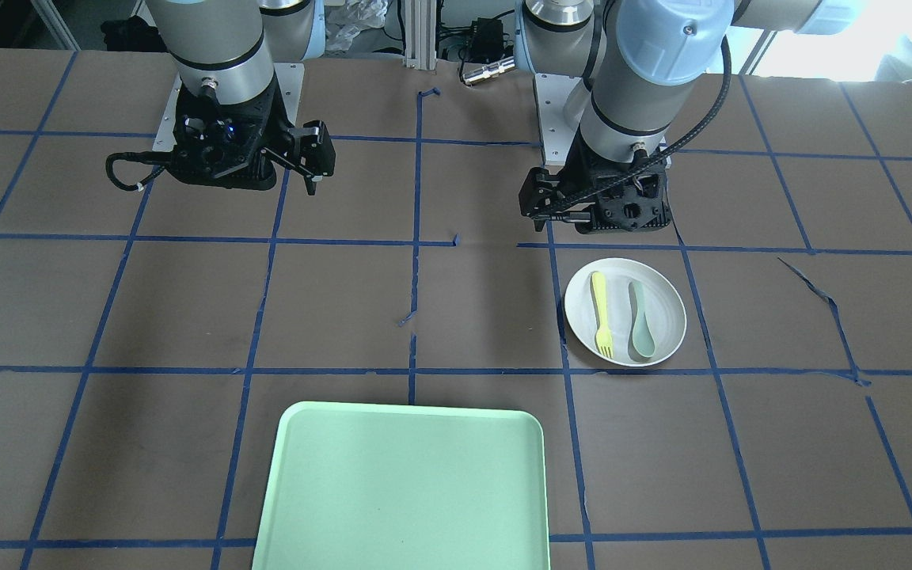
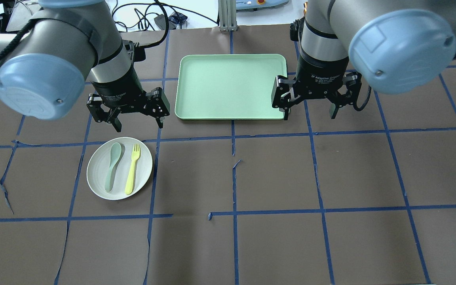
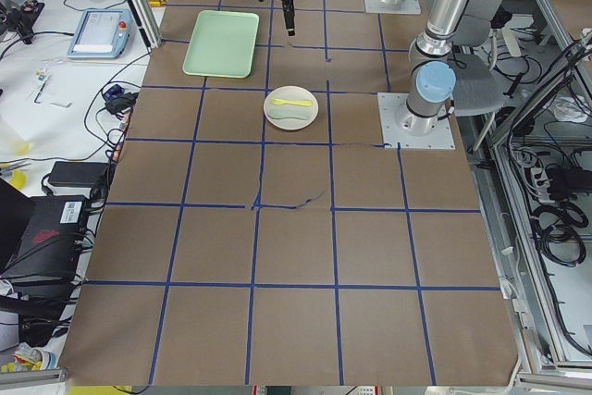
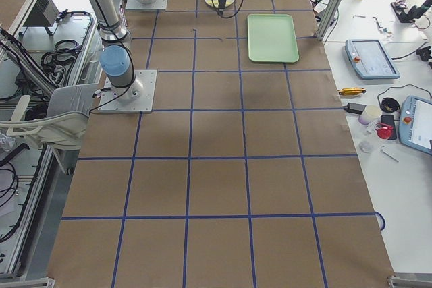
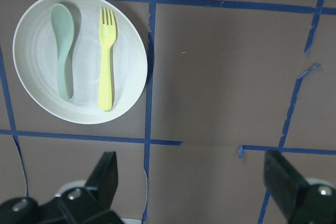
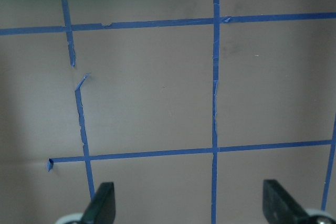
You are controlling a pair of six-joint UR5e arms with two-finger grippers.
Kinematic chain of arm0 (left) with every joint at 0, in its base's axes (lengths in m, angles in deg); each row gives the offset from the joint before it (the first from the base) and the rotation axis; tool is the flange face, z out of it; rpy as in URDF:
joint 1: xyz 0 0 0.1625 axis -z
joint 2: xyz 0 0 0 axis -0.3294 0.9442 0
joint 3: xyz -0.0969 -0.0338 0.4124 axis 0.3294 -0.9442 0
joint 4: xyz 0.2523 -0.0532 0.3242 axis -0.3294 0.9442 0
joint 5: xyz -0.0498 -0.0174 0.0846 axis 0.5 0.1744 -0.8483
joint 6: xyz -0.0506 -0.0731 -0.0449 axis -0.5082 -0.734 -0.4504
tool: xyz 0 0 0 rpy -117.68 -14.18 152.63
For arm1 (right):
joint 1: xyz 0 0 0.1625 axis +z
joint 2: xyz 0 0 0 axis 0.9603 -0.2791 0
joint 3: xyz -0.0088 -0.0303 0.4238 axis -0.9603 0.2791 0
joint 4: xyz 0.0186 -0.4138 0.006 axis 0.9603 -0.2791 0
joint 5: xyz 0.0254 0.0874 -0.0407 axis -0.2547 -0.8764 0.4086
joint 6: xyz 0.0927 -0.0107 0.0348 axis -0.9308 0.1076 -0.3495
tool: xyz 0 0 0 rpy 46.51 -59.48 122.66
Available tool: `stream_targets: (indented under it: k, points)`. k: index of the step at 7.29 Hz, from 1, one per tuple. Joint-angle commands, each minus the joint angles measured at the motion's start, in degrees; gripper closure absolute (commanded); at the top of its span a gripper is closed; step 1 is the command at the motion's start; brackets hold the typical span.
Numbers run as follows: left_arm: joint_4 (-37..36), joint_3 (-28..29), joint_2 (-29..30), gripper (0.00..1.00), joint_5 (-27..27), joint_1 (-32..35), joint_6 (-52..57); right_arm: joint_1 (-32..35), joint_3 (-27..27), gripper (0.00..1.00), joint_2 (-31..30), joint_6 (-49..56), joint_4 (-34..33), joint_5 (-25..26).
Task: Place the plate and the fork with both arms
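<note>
Plate: the off-white plate (image 2: pixel 95 170) sat flat on the brown worktop (image 2: pixel 275 174), on the robot's left side, well apart from the tray.
Fork: the pale-yellow fork (image 2: pixel 132 169) lay inside the plate, tines pointing away from the robot.
Spoon: a teal-green spoon (image 2: pixel 112 166) lay in the same plate, beside the fork on its left. The two ran parallel and did not touch.
Tray: a mint-green tray (image 2: pixel 228 87) lay at the far middle of the worktop, with nothing on it.
Left pincer: the left pincer (image 2: pixel 139 126) hung raised over the worktop near the plate. Its fingers were released and spread wide, grasping nothing. Its wrist view showed the plate off to one side, not between the fingers.
Right pincer: the right pincer (image 2: pixel 310 114) hung raised near the tray's right-hand near corner, also released and empty. Only bare worktop and blue tape lines (image 6: pixel 214 93) lay under it.
</note>
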Motion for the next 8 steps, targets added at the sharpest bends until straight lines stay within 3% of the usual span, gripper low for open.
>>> stream_targets:
  k: [1, 2, 3, 4, 6, 8]
  points:
    - [-0.09, -1.29, 0.00, 0.00, 0.30, -4.90, 3.12, 0.01, -0.29, 0.00, 0.09, -0.52, -0.12, -0.63]
    - [-1.22, -3.91, 0.09, 0.00, 0.30, -9.02, 7.66, 0.01, -0.30, 0.00, 1.05, -0.61, -0.47, -0.56]
    - [-5.41, -7.24, 0.00, 0.00, 0.39, -13.85, 12.84, 0.01, -0.21, 0.00, 2.19, -0.78, -0.73, -0.38]
    - [-9.63, -11.19, 0.00, 0.09, 0.30, -18.16, 17.42, 0.01, -0.29, 0.00, 2.29, -0.78, 0.05, -0.38]
    - [-20.52, -18.40, 1.31, 0.09, 1.35, -27.74, 29.80, 0.01, -0.30, 0.00, 2.29, -0.70, 0.05, -0.47]
    - [-24.60, -21.68, 5.25, 0.12, 5.13, -31.03, 31.79, 0.10, -1.17, 0.00, 2.29, -0.78, -0.21, -0.55]
